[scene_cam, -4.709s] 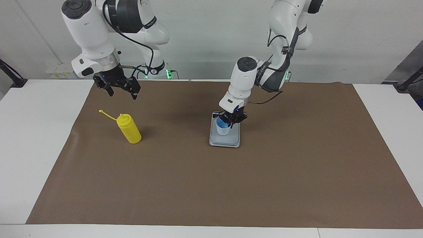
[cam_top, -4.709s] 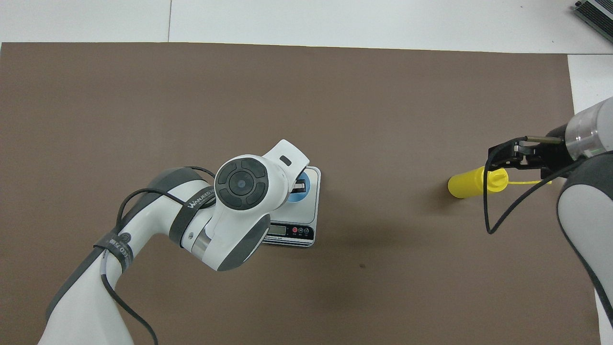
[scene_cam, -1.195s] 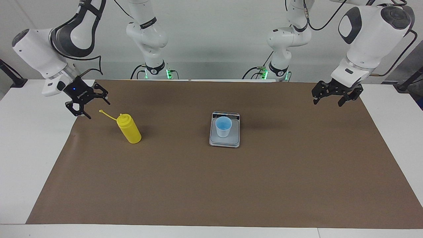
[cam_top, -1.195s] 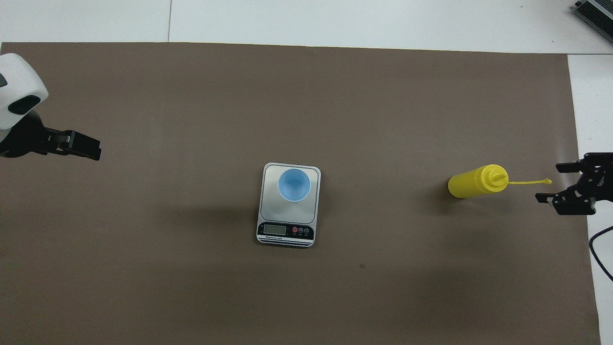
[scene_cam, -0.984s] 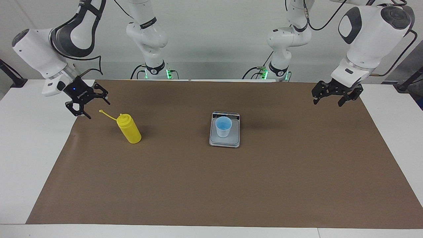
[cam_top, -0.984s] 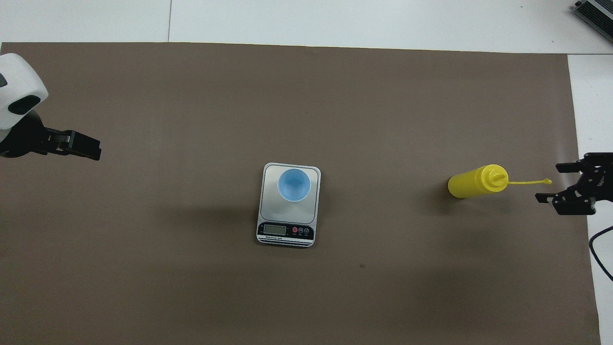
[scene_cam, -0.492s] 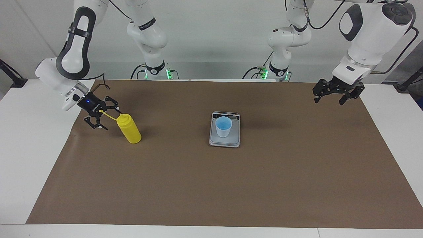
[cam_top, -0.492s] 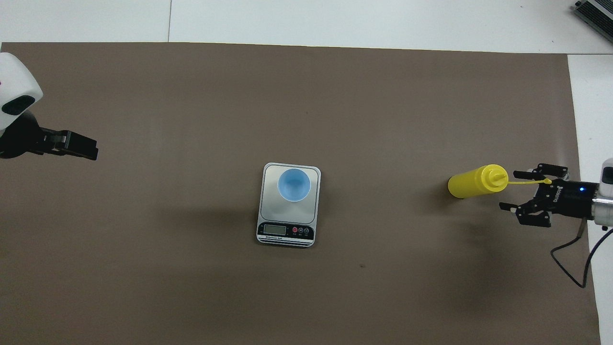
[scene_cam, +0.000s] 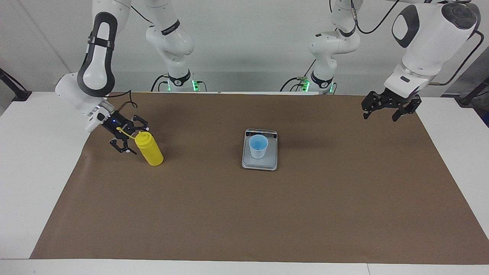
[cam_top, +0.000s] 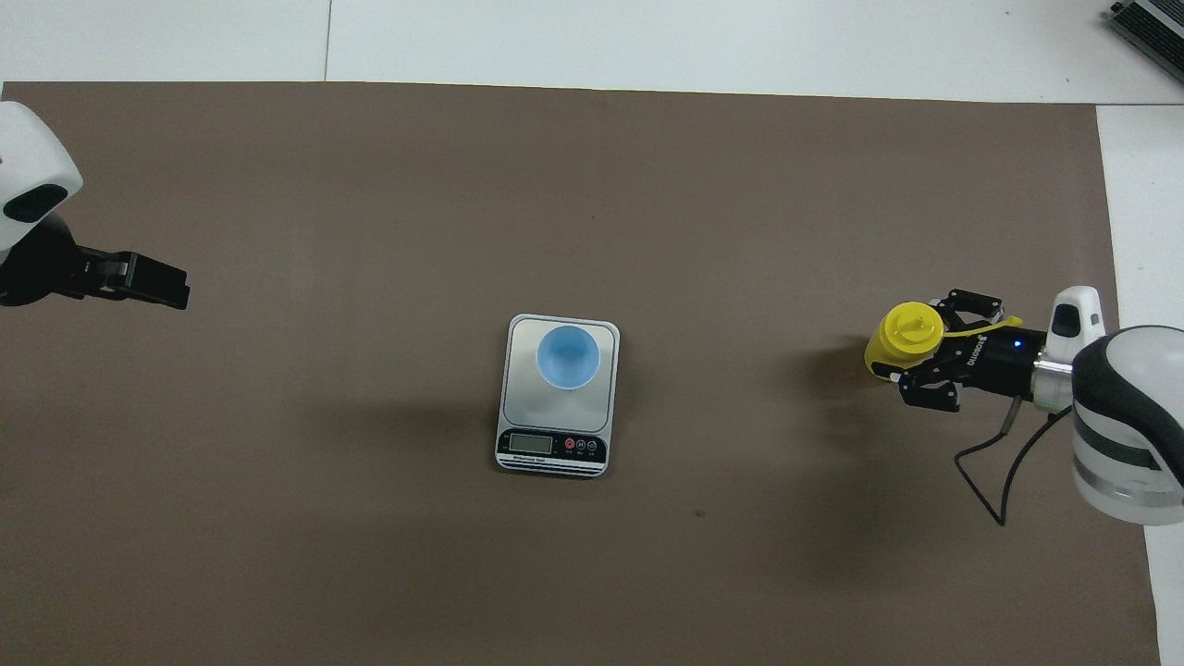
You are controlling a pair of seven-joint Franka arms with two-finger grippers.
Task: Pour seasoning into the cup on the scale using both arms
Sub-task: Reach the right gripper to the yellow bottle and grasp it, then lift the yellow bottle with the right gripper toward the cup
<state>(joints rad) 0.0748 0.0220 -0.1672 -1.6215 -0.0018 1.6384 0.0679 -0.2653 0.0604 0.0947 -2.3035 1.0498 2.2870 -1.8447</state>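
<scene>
Right arm bends down low from its base, forearm sloping to the worktop, wrist turned so the right tool (scene_cam: pixel 133 138) comes in sideways at the seasoning (scene_cam: pixel 149 149); its fingers (scene_cam: pixel 142 121) are spread wide, one on either side of the bottle's upper part, and whether they touch the plastic cannot be told. Left arm is raised and waits, elbow high, its left tool (scene_cam: pixel 389 109) hanging over the mat (scene_cam: pixel 267 214) corner at the left arm's end of the worktop (scene_cam: pixel 34 160), fingers spread, nothing between them. The seasoning is a bright yellow squeeze bottle, upright on the mat toward the right arm's end, nozzle on top, its thin cap strap (cam_top: pixel 994 323) lying across the right tool's body. The cup (scene_cam: pixel 258 146) is small, pale blue, tapered, open end up, standing on the scale (scene_cam: pixel 259 162) near the mat's middle. The scale is flat and silver-grey, its dark display strip (cam_top: pixel 553 446) on the edge nearer the robots; cup and bottle are well apart
</scene>
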